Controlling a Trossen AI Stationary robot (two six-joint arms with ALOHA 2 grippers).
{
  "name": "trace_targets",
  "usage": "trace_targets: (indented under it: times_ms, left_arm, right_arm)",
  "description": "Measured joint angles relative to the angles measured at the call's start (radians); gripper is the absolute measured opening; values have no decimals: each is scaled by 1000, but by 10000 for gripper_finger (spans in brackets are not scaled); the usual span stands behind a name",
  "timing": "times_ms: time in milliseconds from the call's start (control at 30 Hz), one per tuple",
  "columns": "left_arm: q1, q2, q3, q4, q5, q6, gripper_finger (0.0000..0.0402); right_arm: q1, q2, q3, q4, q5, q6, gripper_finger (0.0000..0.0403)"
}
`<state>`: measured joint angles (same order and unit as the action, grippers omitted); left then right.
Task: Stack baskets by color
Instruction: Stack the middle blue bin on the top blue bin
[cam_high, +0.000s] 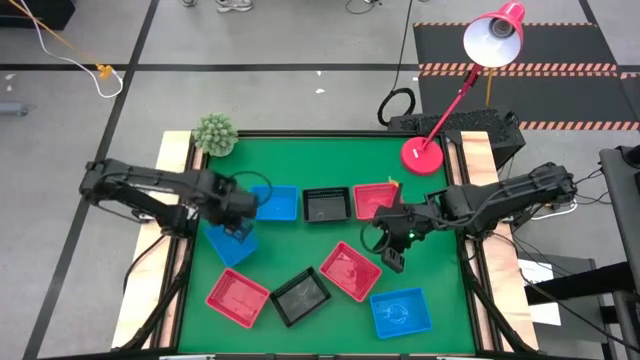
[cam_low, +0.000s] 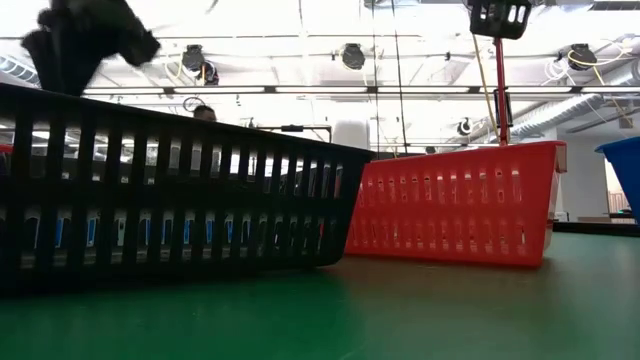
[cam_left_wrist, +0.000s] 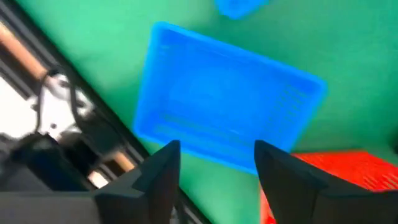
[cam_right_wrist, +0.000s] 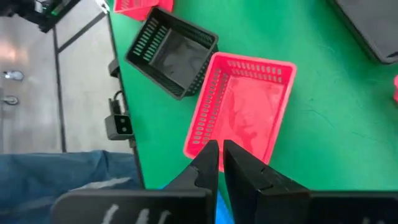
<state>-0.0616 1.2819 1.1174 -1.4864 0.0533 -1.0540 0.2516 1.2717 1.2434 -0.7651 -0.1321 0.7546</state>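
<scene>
Left gripper (cam_left_wrist: 214, 165) half open, holding nothing, over a blue basket (cam_high: 230, 243) near the mat's left edge; likely risk: a jaw catches its rim and drags it off. Right gripper (cam_high: 392, 254) pinched shut, empty, above a red basket (cam_high: 350, 270). Open mat lies mid-table.

Count on the green mat (cam_high: 290, 250), high view: 3 blue baskets (cam_high: 275, 203) (cam_high: 231, 243) (cam_high: 400, 312), 3 red baskets (cam_high: 374, 199) (cam_high: 350, 270) (cam_high: 238, 297), 2 black baskets (cam_high: 326, 204) (cam_high: 301, 296) (only 2 black show). That's 8 baskets visible. Also 1 red desk lamp (cam_high: 423, 155), 1 small green plant (cam_high: 215, 134), 2 arms.
</scene>
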Motion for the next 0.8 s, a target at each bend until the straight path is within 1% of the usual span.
trace_targets:
  times_ms: [133, 233, 333, 500, 800]
  left_arm:
    - [133, -2, -94, 51, 1, 204, 229]
    - [218, -2, -165, 129, 6, 336, 225]
    - [280, -2, -219, 192, 11, 408, 216]
    - [341, -2, -282, 235, 11, 519, 200]
    - [382, -2, -383, 286, 10, 609, 171]
  right_arm:
    - [-1, -1, 0, 5, -3, -9, 18]
    - [-2, -1, 0, 6, -2, -19, 18]
    - [-9, -1, 0, 6, -3, -27, 18]
    - [-21, -1, 0, 6, -2, -30, 18]
    - [-64, -1, 0, 6, 3, 9, 18]
